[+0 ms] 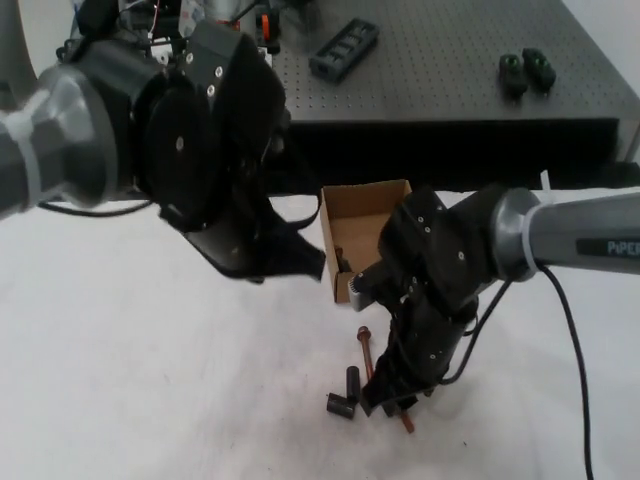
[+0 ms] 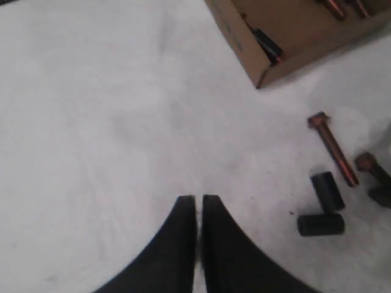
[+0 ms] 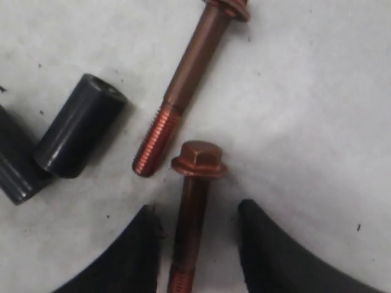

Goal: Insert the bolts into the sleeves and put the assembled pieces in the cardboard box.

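On the white table, two copper bolts and two black sleeves lie close together in front of the cardboard box [image 1: 365,215]. My right gripper [image 3: 197,210] is open and low over the table, its fingers on either side of one bolt [image 3: 198,160] without clamping it. The other bolt [image 3: 189,79] lies just beyond, with a sleeve [image 3: 79,125] beside it and a second sleeve [image 3: 15,168] at the edge. My left gripper [image 2: 199,201] is shut and empty, raised above bare table to the left of the box [image 2: 259,64]. Assembled pieces [image 2: 267,46] lie inside the box.
A black perforated bench [image 1: 450,80] stands behind the white table, carrying a dark tray [image 1: 343,47] and small black parts [image 1: 526,72]. The right arm's cable [image 1: 570,330] hangs over the table on the right. Bare white table stretches to the left and front.
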